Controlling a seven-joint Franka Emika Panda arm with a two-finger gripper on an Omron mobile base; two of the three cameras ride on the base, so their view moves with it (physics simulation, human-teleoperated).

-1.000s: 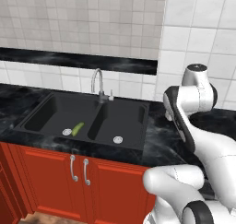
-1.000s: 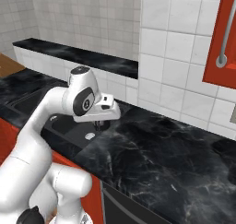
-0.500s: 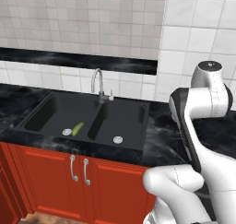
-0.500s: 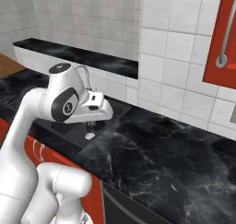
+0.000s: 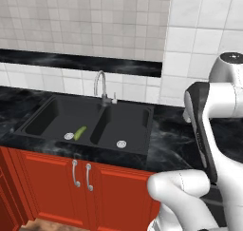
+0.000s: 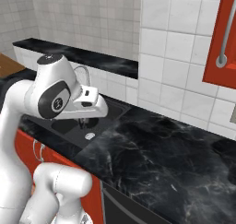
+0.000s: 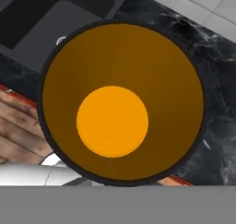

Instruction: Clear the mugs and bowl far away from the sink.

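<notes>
From the sink at left across to the bare counter at right, I read the gripper clenched on the mug, held mouth-up directly under the hand, near the basin's right edge.

You get even, shadowless rendered light; the black marble counter shows soft sheen toward 3 o'clock, everything sharp.
</notes>
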